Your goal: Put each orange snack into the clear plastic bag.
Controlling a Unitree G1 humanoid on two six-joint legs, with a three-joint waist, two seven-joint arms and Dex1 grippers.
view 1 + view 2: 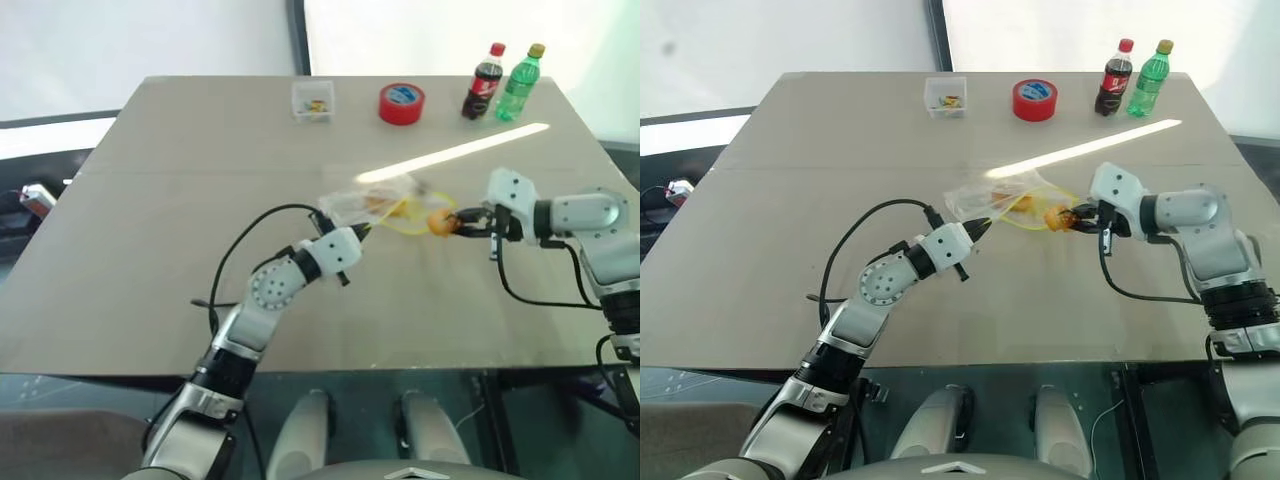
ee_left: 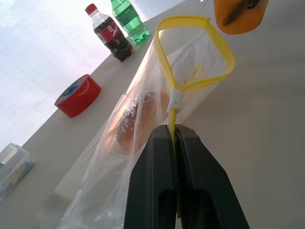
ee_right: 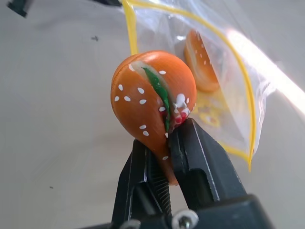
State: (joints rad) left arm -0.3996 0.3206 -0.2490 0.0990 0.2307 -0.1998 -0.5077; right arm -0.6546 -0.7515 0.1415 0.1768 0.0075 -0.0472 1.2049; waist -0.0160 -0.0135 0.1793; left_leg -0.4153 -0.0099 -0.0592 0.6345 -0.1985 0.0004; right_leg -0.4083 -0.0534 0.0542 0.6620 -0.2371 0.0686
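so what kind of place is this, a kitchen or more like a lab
More like a lab or test room than a kitchen: a plain grey table against white walls, laid out with a red tape roll, two drink bottles and a small clear box, like test props.

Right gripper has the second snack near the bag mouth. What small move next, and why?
Probably ease the right gripper forward to carry its snack through the bag's yellow-rimmed mouth. The left gripper pinches the rim, holding it open; one snack is already inside, and the held one sits just outside the opening.
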